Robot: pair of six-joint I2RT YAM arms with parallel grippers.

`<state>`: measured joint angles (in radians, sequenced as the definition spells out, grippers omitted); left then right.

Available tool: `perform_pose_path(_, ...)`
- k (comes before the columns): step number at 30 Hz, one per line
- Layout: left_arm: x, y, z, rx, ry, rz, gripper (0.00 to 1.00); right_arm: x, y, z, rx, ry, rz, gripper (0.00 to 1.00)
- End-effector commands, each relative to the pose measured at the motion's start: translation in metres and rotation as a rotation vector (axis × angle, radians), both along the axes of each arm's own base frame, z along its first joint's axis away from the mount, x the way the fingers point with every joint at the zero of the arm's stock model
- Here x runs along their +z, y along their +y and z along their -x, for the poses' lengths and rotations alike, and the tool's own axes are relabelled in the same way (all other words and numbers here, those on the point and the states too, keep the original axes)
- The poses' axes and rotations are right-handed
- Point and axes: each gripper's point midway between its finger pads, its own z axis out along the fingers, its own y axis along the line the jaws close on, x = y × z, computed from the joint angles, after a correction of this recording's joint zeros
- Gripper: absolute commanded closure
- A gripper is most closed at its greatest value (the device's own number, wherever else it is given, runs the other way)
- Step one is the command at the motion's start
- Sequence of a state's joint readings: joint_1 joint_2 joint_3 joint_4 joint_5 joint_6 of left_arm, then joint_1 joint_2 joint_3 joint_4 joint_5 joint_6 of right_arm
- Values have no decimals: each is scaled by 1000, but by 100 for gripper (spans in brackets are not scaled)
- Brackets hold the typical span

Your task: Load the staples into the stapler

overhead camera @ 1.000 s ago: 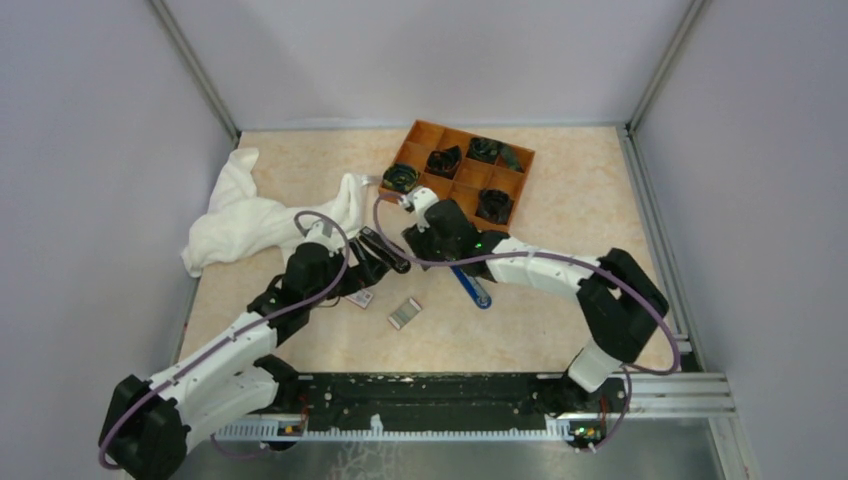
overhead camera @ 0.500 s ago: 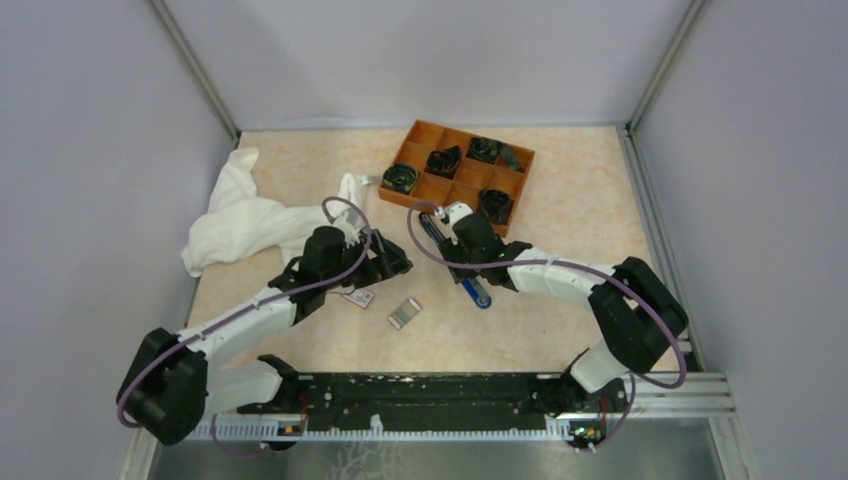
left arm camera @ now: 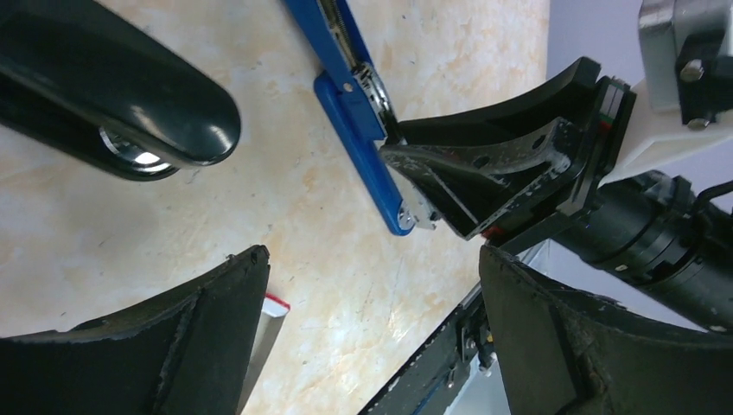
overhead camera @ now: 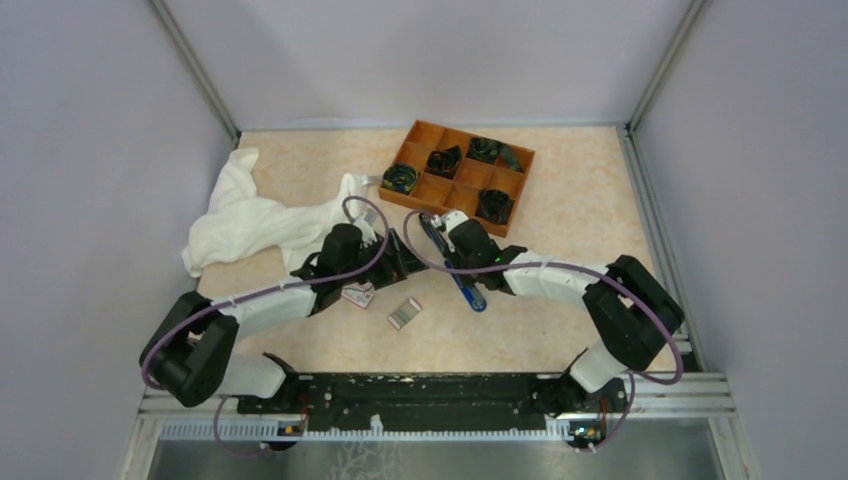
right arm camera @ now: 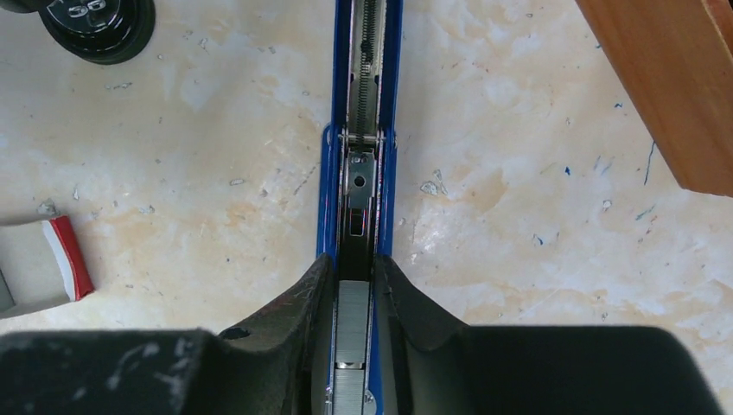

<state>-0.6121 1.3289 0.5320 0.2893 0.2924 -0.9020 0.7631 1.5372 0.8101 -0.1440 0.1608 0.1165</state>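
Note:
A blue stapler (overhead camera: pixel 455 262) lies opened flat on the table with a silver strip of staples (right arm camera: pixel 352 320) in its channel. My right gripper (right arm camera: pixel 353 264) is shut on its blue rail, one finger pressed on each side. The black stapler (left arm camera: pixel 130 95) lies just left of it, and its rounded end (right arm camera: pixel 99 26) shows in the right wrist view. My left gripper (left arm camera: pixel 372 258) hovers open over bare table between the two staplers, holding nothing. A silver-grey staple block with red ends lies beside its left finger. A white carton with a red label rests further left.
An orange compartment tray (overhead camera: pixel 455 185) with dark rolled items stands behind the staplers, its corner (right arm camera: pixel 666 86) close to my right gripper. A white cloth (overhead camera: pixel 255 215) lies at the back left. The two grippers are close together.
My left arm has reached further right, its gripper staying open. My right gripper has shifted onto the blue stapler and its jaws have narrowed onto the rail.

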Motion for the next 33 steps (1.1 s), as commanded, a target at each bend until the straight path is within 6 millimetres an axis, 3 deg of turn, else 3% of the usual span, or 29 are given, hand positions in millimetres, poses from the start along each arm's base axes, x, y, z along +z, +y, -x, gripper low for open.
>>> perform_pose_path(1,23,-21,-11,-12,-44,85,5,-8,7,11,14,6,6,80)
perform_pose_path(8,8,-25,-20,38,-7,99,12,-4,24,33,52,13,-56,89)
perform_pose_path(15,-8,-24,-29,109,35,112,16,0,27,48,73,13,-103,89)
perform_pose_path(20,-17,-35,-32,112,61,118,18,3,34,50,68,4,-135,89)
perform_pose_path(24,-30,-35,-32,147,86,99,18,5,34,50,57,-10,-137,85)
perform_pose_path(33,-45,-40,-39,183,82,71,19,6,23,57,62,-7,-117,66)
